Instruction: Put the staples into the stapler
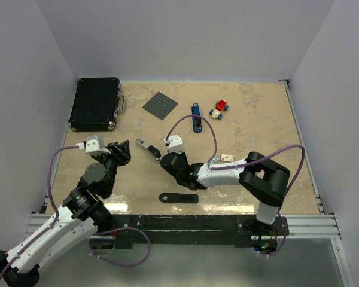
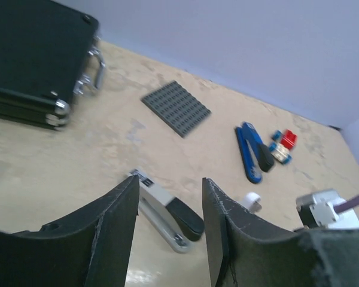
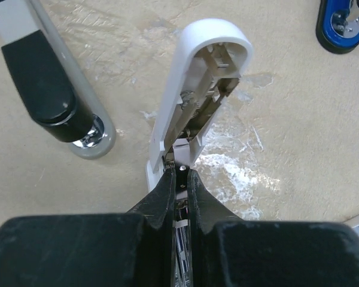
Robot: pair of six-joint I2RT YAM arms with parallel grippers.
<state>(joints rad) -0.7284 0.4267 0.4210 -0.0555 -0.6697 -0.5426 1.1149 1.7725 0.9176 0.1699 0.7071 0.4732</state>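
A white stapler [image 3: 198,84] lies open on the table, its lid swung up and its metal track bare. My right gripper [image 3: 179,174] is shut on the rear of that metal track; in the top view the right gripper [image 1: 166,160] hides the stapler. The staples [image 1: 227,158], a tiny white box with a red mark, lie beside the right forearm. My left gripper [image 2: 170,186] is open and empty, above a grey and black stapler [image 2: 167,212], which also shows in the top view [image 1: 148,149]. The left gripper [image 1: 124,150] is just left of it.
A blue stapler [image 1: 196,117] and a red, white and blue toy car [image 1: 219,108] lie at the back. A grey baseplate [image 1: 160,106] and a black case [image 1: 96,103] are at the back left. A black strip [image 1: 179,198] lies near the front edge.
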